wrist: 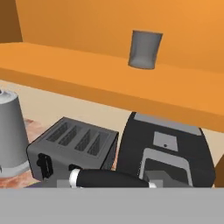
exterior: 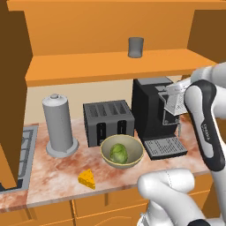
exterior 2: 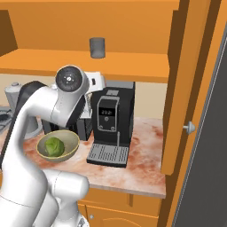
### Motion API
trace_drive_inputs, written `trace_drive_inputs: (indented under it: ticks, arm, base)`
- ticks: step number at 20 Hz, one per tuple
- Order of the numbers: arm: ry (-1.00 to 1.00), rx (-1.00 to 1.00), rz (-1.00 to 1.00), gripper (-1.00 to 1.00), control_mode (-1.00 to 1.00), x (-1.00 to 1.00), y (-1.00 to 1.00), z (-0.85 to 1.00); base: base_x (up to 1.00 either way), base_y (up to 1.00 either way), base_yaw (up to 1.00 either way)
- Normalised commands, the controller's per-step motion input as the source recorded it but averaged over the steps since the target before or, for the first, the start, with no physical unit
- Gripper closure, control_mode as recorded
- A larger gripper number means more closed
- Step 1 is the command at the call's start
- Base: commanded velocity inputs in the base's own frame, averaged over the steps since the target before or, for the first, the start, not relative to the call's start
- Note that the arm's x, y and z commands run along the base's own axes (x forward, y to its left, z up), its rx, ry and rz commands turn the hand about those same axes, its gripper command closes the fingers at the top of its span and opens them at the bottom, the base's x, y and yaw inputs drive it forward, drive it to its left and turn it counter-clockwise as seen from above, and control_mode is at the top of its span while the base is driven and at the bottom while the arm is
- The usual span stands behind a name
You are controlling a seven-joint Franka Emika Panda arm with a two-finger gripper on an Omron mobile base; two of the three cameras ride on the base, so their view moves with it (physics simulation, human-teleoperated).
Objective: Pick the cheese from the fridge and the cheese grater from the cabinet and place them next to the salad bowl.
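Note:
The silver perforated cheese grater (exterior: 173,104) hangs in the air in front of the black coffee machine (exterior: 152,110), with my gripper (exterior: 179,89) shut on its top. Its dark top handle (wrist: 109,178) lies across the bottom of the hand view. The yellow cheese (exterior: 87,178) wedge lies on the counter near the front edge, just left of the olive salad bowl (exterior: 121,151) with lettuce in it. The orange cabinet shelf (exterior: 110,66) runs above the counter. The dark fridge (exterior 2: 208,168) shows at the far right.
A dark grey cup (exterior: 135,47) stands on the cabinet shelf. A toaster (exterior: 108,121) and a tall grey canister (exterior: 58,126) stand behind the bowl. An open cabinet door (exterior 2: 188,88) hangs at the right; the marble counter (exterior 2: 142,164) is bare right of the coffee machine.

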Motion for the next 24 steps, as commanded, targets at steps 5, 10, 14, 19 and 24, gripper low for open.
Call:
trace_drive_inputs:
  ticks: [5, 10, 14, 19, 24]
  arm:
    - [0.01, -0.01, 0.0, 1.0, -1.0, -0.01, 0.0, -0.58]
    - [0.02, 0.0, 0.0, 1.0, -1.0, 0.0, 0.37, -0.52]
    - [0.0, 0.0, 0.0, 1.0, -1.0, 0.0, 0.6, -0.43]
    - [0.05, 0.0, 0.0, 1.0, -1.0, 0.0, 0.49, -0.23]
    - [0.03, 0.0, 0.0, 1.0, -1.0, 0.0, 0.62, -0.17]
  base:
    - [0.0, 0.0, 0.0]
    - [0.0, 0.0, 0.0]
    - [0.0, 0.0, 0.0]
    - [0.0, 0.0, 0.0]
    - [0.0, 0.0, 0.0]
